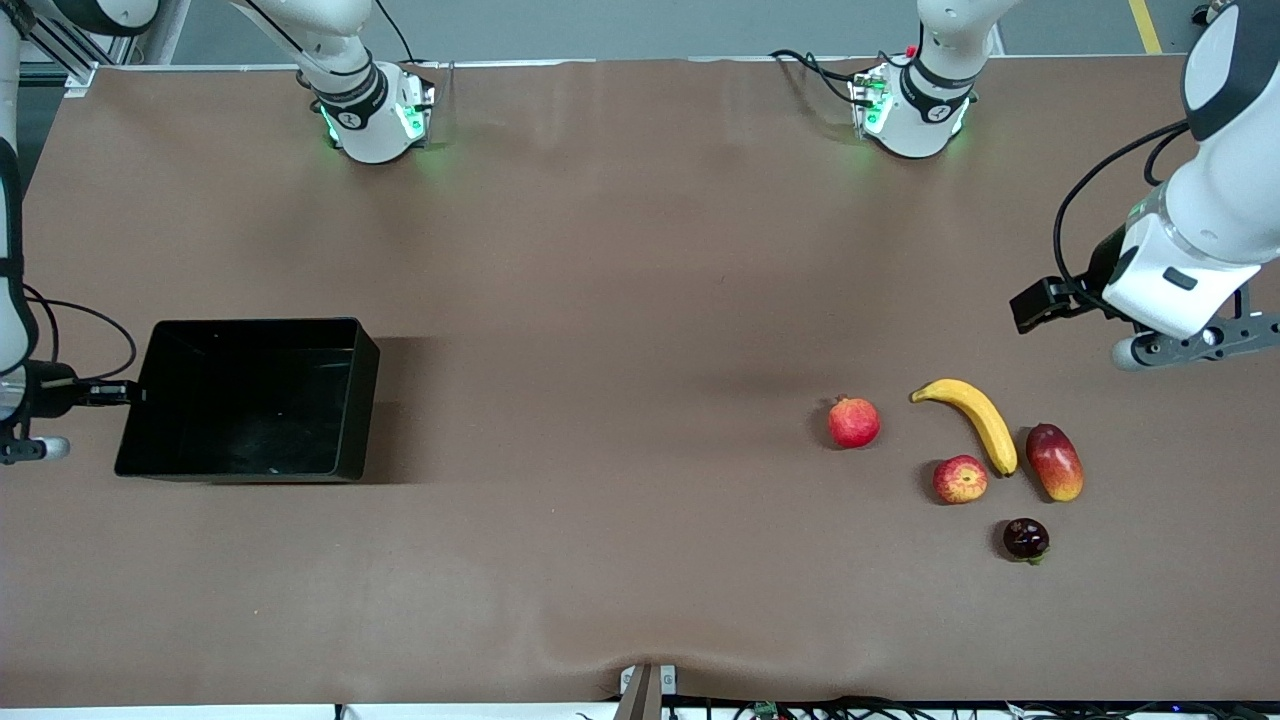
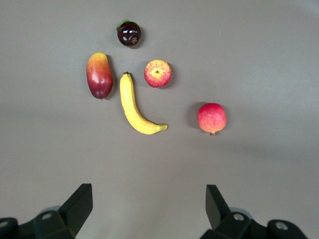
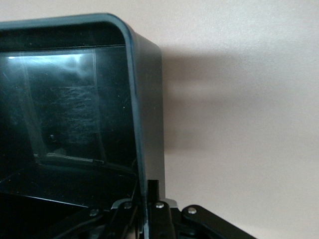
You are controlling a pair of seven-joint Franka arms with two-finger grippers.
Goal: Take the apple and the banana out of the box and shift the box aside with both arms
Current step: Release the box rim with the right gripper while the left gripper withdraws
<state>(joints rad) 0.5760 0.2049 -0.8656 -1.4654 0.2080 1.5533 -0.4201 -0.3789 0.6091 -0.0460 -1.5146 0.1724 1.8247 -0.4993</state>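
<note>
I've got the right gripper [image 1: 128, 393] clamped on the wall of the glossy black rectangular plastic box [image 1: 250, 400], now empty. The streaky red apple [image 1: 960, 479] and curved yellow banana [image 1: 972, 420] lie well apart from it, under the spread-open left gripper [image 2: 149, 211]. Next I'd release the box.

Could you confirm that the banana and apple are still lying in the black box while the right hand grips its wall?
Not quite: the box is empty. The front view shows the banana and apple on the table toward the left arm's end. The right hand does grip its wall.
</note>
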